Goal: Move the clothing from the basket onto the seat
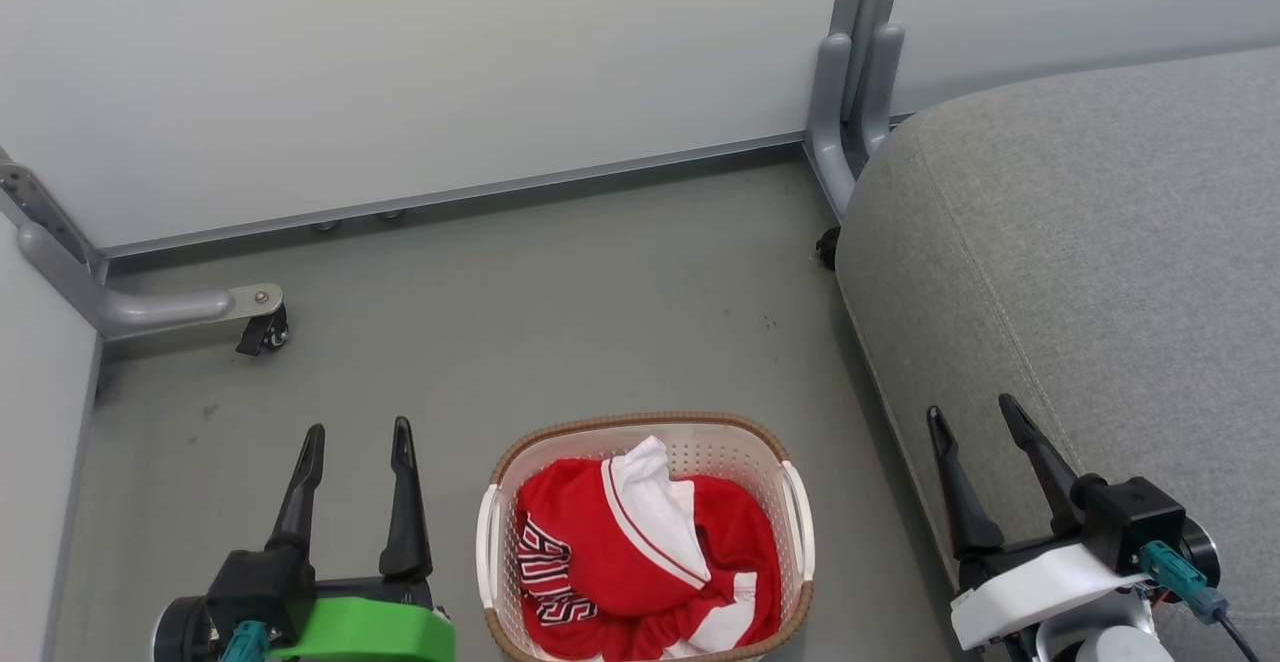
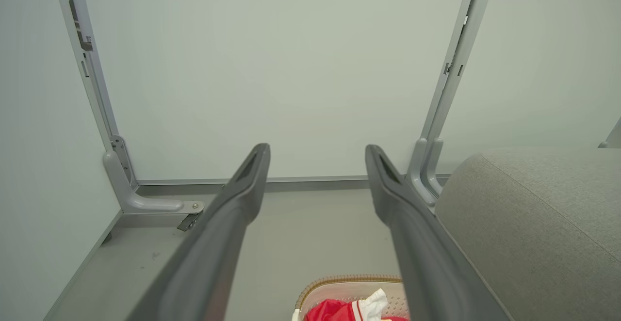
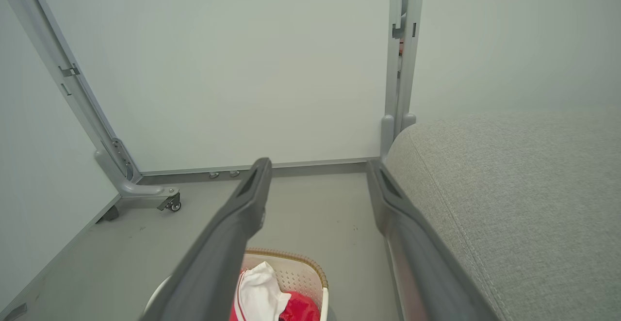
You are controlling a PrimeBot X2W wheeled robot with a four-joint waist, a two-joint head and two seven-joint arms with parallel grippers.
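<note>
crumpled-free? no.clothing point(image 1: 600, 547) — crumpled red, perforated basket point(image 1: 725, 457)

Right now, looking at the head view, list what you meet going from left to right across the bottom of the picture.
the left gripper → the basket, holding the clothing → the right gripper
</note>
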